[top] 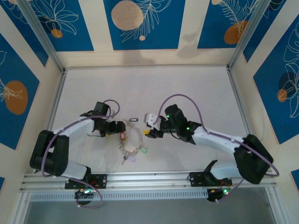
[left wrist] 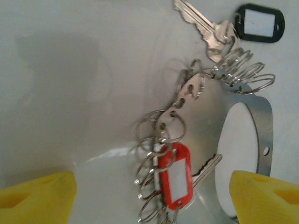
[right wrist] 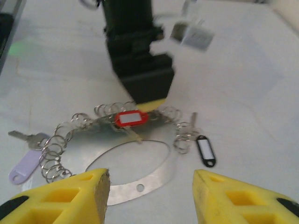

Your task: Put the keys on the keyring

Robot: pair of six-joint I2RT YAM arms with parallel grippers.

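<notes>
The keyring [right wrist: 140, 187] is a flat grey metal loop lying on the white table between my two arms, with a chain of small split rings along its left and near sides. A red-tagged key [left wrist: 175, 175] lies on that chain between the wide-apart yellow fingers of my left gripper [left wrist: 152, 189], which is open and touches nothing. A black-tagged key [right wrist: 206, 150] rests just off the loop's far end, and a lilac-tagged key [right wrist: 23, 167] lies at its near end. My right gripper [right wrist: 152, 179] hovers open just off the loop's right side. From above, the loop [top: 138, 138] sits between the left gripper [top: 120, 128] and the right gripper [top: 150, 129].
A green tag [top: 144, 150] lies by the loop's near side. The left arm's black wrist [right wrist: 135, 51] stands just beyond the red tag, close to my right gripper. Aluminium rails [top: 154, 178] edge the table, with patterned walls around it.
</notes>
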